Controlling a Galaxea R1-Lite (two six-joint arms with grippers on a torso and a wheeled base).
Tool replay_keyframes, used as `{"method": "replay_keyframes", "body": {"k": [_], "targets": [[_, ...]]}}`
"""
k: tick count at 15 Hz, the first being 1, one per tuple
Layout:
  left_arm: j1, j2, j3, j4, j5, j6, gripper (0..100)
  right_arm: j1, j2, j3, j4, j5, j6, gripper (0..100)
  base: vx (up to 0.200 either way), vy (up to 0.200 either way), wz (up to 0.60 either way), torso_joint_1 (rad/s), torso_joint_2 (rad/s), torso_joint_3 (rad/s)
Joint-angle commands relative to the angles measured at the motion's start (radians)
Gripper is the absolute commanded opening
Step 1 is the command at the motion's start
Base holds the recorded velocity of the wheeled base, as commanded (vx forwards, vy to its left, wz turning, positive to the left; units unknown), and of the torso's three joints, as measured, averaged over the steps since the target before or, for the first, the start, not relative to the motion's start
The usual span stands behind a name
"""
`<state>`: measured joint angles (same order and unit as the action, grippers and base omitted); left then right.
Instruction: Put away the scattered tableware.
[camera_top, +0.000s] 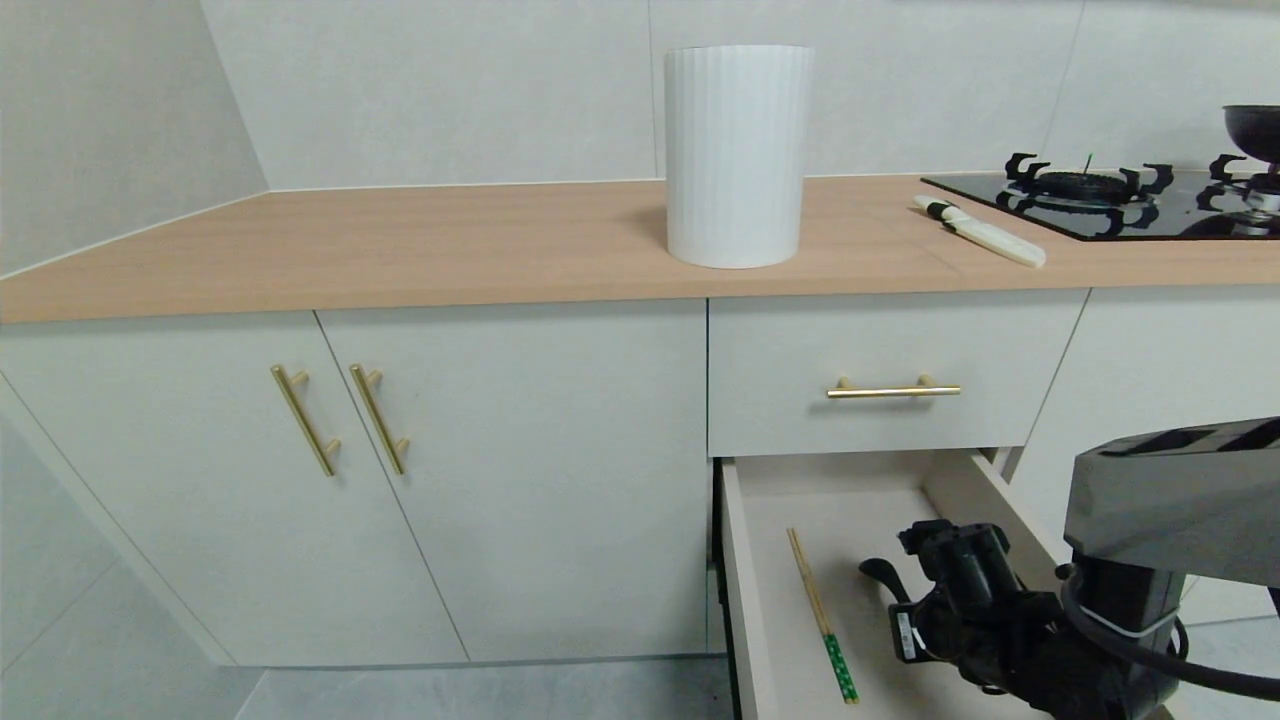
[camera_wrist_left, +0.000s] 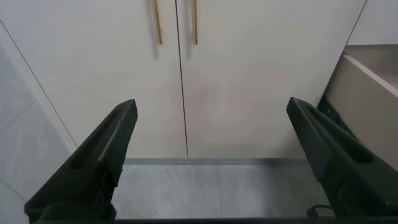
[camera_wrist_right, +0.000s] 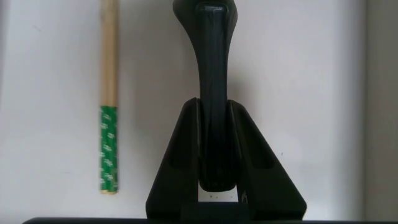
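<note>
Right fingers (camera_wrist_right: 180, 155) tight around black spoon (camera_wrist_right: 211, 62), over drawer (camera_top: 750, 560), beside chopsticks (camera_wrist_right: 109, 93).

Bare drawer floor (camera_top: 850, 505) beside chopsticks (camera_top: 822, 615), between low side walls (camera_top: 745, 580).

Black right gripper (camera_wrist_right: 214, 118), grey arm (camera_top: 1170, 500), cable (camera_top: 1200, 676)

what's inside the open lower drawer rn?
In the drawer, chopsticks with green ends lie on the floor. Beside them the right gripper is over the floor, jaws shut on a black utensil. The gripper covers the floor nearer the front.
</note>
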<state>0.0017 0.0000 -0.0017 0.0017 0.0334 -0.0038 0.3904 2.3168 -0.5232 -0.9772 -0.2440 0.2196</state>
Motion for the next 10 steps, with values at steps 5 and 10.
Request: {"method": "replay_keyframes", "body": {"k": [5,10], "targets": [[0.001,0.002,0.0,0.0,0.0,-0.001,100,-0.004,0.062,-0.017,0.0,-0.001,-0.002,0,0.0,0.0,0.0,0.0,0.0,0.0],[0.0,0.002,0.0,0.0,0.0,-0.001,100,-0.004,0.065,-0.017,0.0,-0.001,-0.002,0,0.0,0.0,0.0,0.0,0.0,0.0]]}}
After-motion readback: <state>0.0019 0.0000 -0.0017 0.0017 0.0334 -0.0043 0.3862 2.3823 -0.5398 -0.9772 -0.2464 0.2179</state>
